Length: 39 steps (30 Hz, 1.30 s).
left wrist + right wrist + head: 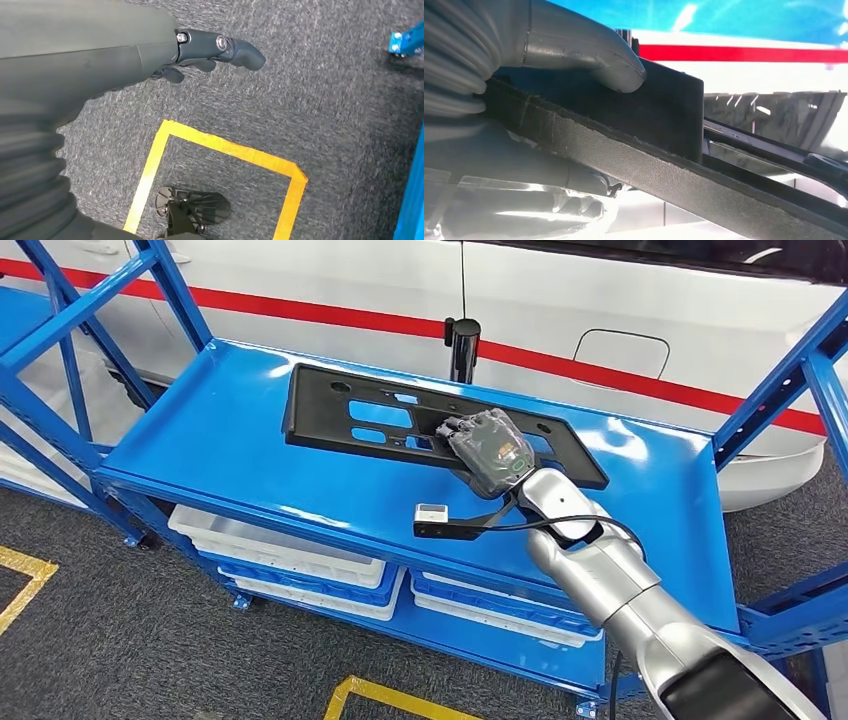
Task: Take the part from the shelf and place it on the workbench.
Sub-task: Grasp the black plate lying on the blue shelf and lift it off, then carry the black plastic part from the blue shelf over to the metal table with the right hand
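Note:
A flat black part with several cut-outs is held up above the blue shelf's top deck. My right hand sits over the part's front edge, right of its middle. In the right wrist view the grey thumb presses on the top of the part and the fingers curl beneath its edge, so the hand grips it. My left hand hangs over the grey carpet with its fingers apart and nothing in them.
White and blue bins fill the lower shelf. A black post stands behind the part, in front of a white car with a red stripe. Blue uprights flank the shelf. Yellow tape marks the floor.

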{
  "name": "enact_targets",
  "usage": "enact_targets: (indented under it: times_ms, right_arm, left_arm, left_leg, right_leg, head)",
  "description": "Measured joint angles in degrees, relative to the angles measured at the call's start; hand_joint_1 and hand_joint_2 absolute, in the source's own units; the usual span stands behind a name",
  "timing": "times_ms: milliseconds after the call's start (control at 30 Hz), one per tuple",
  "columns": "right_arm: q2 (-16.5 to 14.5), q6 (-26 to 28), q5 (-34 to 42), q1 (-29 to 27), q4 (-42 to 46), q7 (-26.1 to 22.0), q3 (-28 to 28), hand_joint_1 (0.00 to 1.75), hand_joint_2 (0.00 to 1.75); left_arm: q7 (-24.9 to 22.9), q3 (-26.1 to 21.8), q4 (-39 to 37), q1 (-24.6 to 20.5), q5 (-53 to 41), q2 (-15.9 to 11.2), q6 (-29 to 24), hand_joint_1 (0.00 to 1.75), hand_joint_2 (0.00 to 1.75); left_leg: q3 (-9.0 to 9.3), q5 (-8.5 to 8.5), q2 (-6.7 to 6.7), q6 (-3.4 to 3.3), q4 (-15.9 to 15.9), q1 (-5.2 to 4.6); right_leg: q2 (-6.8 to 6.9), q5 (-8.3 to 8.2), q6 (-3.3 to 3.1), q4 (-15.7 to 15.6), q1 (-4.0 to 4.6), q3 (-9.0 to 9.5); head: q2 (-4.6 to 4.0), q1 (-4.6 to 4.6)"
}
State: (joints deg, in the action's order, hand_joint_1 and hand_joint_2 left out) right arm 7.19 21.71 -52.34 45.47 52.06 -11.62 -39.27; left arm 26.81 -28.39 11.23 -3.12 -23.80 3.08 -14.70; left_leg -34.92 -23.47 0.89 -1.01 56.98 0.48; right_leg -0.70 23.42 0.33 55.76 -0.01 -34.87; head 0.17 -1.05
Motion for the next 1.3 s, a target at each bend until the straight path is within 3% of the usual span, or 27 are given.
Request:
enact_targets:
  times_ms: [267, 433, 500, 567, 600, 633, 667, 733, 767, 800, 933, 1000, 1067, 1100, 1133, 1167, 1233, 1300]
  right_arm:
    - [0.85, -1.56, -1.51, -1.08, 3.0, 1.06, 0.88, 1.75, 1.75]
    - [0.58, -1.55, -2.1, -1.1, 2.99, 0.84, 1.16, 1.75, 1.75]
    - [0.59, -1.62, -2.14, -0.91, 2.95, 0.8, 1.42, 1.75, 1.75]
    - [0.6, -1.76, -2.16, -0.93, 2.83, 0.8, 1.55, 1.75, 1.75]
    - [0.61, -1.84, -2.18, -1.11, 2.73, 0.8, 1.57, 1.75, 1.75]
    - [0.63, -1.89, -2.2, -1.3, 2.61, 0.8, 1.6, 1.75, 1.75]
    - [0.65, -1.93, -2.21, -1.43, 2.52, 0.8, 1.63, 1.75, 1.75]
    - [0.69, -1.98, -2.21, -1.42, 2.44, 0.8, 1.81, 1.75, 1.75]
    - [0.63, -2.02, -2.21, -1.34, 2.44, 0.79, 1.91, 1.75, 1.75]
    - [0.58, -2.07, -2.21, -1.25, 2.44, 0.78, 2.02, 1.75, 1.75]
    - [0.51, -2.55, -2.2, -1.06, 2.35, 0.75, 2.2, 1.75, 1.75]
    - [0.46, -2.59, -2.2, -0.96, 2.34, 0.75, 2.21, 1.75, 1.75]
    - [0.42, -2.6, -2.2, -0.93, 2.28, 0.75, 2.21, 1.75, 1.75]
    - [0.41, -2.61, -2.2, -0.95, 2.21, 0.75, 2.21, 1.75, 1.75]
    - [0.41, -2.61, -2.2, -0.97, 2.13, 0.75, 2.2, 1.75, 1.75]
    - [0.41, -2.61, -2.2, -0.97, 2.07, 0.75, 2.2, 1.75, 1.75]
    - [0.39, -2.61, -2.2, -0.91, 2.02, 0.75, 2.21, 1.75, 1.75]
    - [0.35, -2.61, -2.2, -0.82, 2.01, 0.75, 2.24, 1.75, 1.75]
  left_arm:
    - [-2.38, 0.18, 0.0, -0.03, -2.54, -0.03, 1.33, 0.0, 1.75]
    - [-2.61, 0.19, 0.0, -0.02, -2.78, 0.05, 1.6, 0.0, 1.75]
    - [-2.54, 0.18, 0.0, -0.02, -2.81, 0.16, 2.25, 0.0, 1.75]
    - [-2.52, 0.17, 0.0, -0.02, -2.91, 0.19, 2.67, 0.0, 1.75]
    - [-2.56, 0.17, 0.0, 0.0, -2.99, 0.2, 2.7, 0.0, 1.75]
    - [-2.6, 0.17, 0.0, 0.02, -3.08, 0.25, 2.7, 0.0, 1.75]
    - [-2.66, 0.17, 0.0, 0.04, -3.14, 0.32, 2.7, 0.0, 1.75]
    - [-2.74, 0.17, 0.0, 0.07, -3.21, 0.46, 2.71, 0.0, 1.75]
    - [-2.78, 0.17, 0.0, 0.05, -3.21, 0.48, 2.73, 0.0, 1.75]
    - [-2.81, 0.17, 0.0, 0.05, -3.21, 0.46, 2.76, 0.0, 1.75]
    - [-3.08, 0.16, -0.02, 0.12, -3.23, 0.45, 2.89, 0.0, 1.75]
    - [-3.14, 0.15, -0.02, 0.15, -3.26, 0.47, 2.91, 0.0, 1.75]
    - [-3.14, 0.14, -0.02, 0.17, -3.28, 0.45, 2.92, 0.0, 1.75]
    - [-3.14, 0.14, -0.02, 0.19, -3.28, 0.44, 2.92, 0.0, 1.75]
    - [-3.14, 0.13, -0.02, 0.2, -3.28, 0.44, 2.94, 0.0, 1.75]
    - [-3.14, 0.14, -0.02, 0.21, -3.28, 0.43, 2.99, 0.0, 1.75]
    - [-3.14, 0.14, -0.02, 0.18, -3.28, 0.36, 3.08, 0.0, 1.75]
    - [-3.13, 0.15, -0.01, 0.09, -3.29, 0.2, 3.12, 0.0, 1.75]
  left_leg:
    - [-0.17, -0.31, 0.01, -0.4, 0.46, -0.31]
    - [0.49, 0.37, -0.14, -1.26, -0.61, -0.13]
    - [1.11, 0.93, -0.32, -1.54, -1.61, 0.19]
    - [1.15, 1.01, -0.36, -1.61, -1.7, 0.11]
    - [1.13, 1.03, -0.37, -1.61, -1.68, 0.12]
    - [1.11, 1.01, -0.35, -1.56, -1.63, 0.15]
    - [1.09, 0.96, -0.32, -1.43, -1.52, 0.22]
    - [0.98, 0.66, -0.25, -0.81, -1.02, 0.38]
    - [0.83, 0.44, -0.25, -0.36, -0.65, 0.37]
    - [0.65, 0.28, -0.27, 0.08, -0.33, 0.34]
    - [0.08, -0.32, -0.41, 1.36, 0.63, 0.79]
    - [-1.57, -3.28, -0.58, 1.82, 4.76, 1.05]
    - [-4.78, -7.53, -0.67, 2.11, 12.68, 1.09]
    - [-6.13, -8.82, -0.67, 2.1, 15.96, 1.07]
    - [-6.63, -9.09, -0.67, 1.93, 17.41, 1.04]
    - [-5.98, -8.28, -0.67, 1.58, 16.52, 0.95]
    - [-1.91, -5.07, -0.65, 0.26, 9.3, 0.47]
    - [1.58, -3.06, -0.95, -1.11, 2.96, -0.28]
  right_leg:
    - [0.0, -0.01, 0.07, 0.0, -0.42, 0.06]
    - [0.1, 0.25, 0.52, 0.32, -0.39, -0.13]
    - [0.23, 2.63, 0.27, 4.75, -0.38, -2.25]
    - [0.27, 5.64, 0.08, 12.39, -0.68, -5.77]
    - [0.29, 6.37, 0.26, 15.04, -0.87, -6.99]
    - [0.31, 6.3, 0.68, 15.69, -1.07, -7.25]
    - [0.36, 5.46, 1.27, 14.05, -1.32, -6.34]
    - [0.64, 2.84, 2.37, 6.41, -1.87, -2.27]
    - [0.68, 1.83, 2.51, 3.19, -1.94, -0.52]
    - [0.67, 1.27, 2.36, 1.31, -1.92, 0.5]
    - [0.36, 0.82, 0.75, 1.1, -1.73, 0.46]
    - [0.35, 0.59, 0.03, 1.03, -1.83, 0.44]
    - [0.37, 0.51, -0.34, 1.05, -1.42, 0.34]
    - [0.38, 0.45, -0.45, 1.06, -1.16, 0.26]
    - [0.37, 0.41, -0.52, 1.07, -0.89, 0.18]
    - [0.35, 0.34, -0.62, 1.08, -0.61, 0.13]
    - [0.29, 0.24, -0.74, 1.07, -0.2, 0.13]
    - [0.32, 0.05, -0.71, 1.07, 0.05, 0.05]
  head:
    - [0.0, -0.01]
    - [0.0, 0.04]
    - [0.0, 0.21]
    - [0.0, 0.28]
    - [0.0, 0.32]
    - [0.0, 0.35]
    - [0.0, 0.4]
    - [0.0, 0.43]
    - [0.0, 0.46]
    - [0.0, 0.48]
    - [0.0, 0.4]
    - [0.0, 0.32]
    - [0.0, 0.25]
    - [0.0, 0.26]
    - [0.0, 0.25]
    - [0.0, 0.26]
    - [0.0, 0.28]
    - [0.0, 0.37]
